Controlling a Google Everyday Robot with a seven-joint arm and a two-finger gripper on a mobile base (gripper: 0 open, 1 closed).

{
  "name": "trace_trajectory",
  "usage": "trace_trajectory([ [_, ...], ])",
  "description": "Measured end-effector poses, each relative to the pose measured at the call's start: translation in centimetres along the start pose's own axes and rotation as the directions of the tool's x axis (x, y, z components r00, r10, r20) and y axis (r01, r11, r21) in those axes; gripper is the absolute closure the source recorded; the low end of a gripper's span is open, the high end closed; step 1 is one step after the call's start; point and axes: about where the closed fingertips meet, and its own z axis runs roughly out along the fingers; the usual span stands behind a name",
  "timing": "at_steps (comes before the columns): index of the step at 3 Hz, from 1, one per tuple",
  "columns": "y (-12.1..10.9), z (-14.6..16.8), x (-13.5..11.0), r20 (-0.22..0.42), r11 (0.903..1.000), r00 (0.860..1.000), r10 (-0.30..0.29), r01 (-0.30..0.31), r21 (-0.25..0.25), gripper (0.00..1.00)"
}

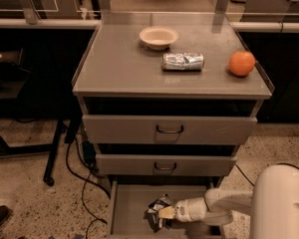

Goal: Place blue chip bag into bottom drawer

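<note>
tool [166, 213] down in bottom drawer [131, 205], clamped on blue chip bag [156, 206]; bag's light, crinkly, prob slippery; sealed edge = best hold

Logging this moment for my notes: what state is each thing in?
bottom drawer, pulled open.
gripper, low in the bottom drawer, reaching in from the right.
blue chip bag, crumpled, in the bottom drawer at the gripper's tip.
top drawer, pushed in.
middle drawer, pushed in.
can, intact, on its side on cabinet top.
bowl, upright, empty.
orange, whole, on cabinet top.
</note>
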Motion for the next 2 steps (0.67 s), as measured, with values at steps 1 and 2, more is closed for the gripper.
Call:
trace_trajectory([
  [1, -0.6, 1.0, -0.4, 0.003, 0.9997, 1.000, -0.022, 0.022, -0.009, 1.00],
  [2, -2.2, 2.8, -0.5, 0.003, 0.9997, 1.000, -0.025, 0.025, 0.006, 1.00],
])
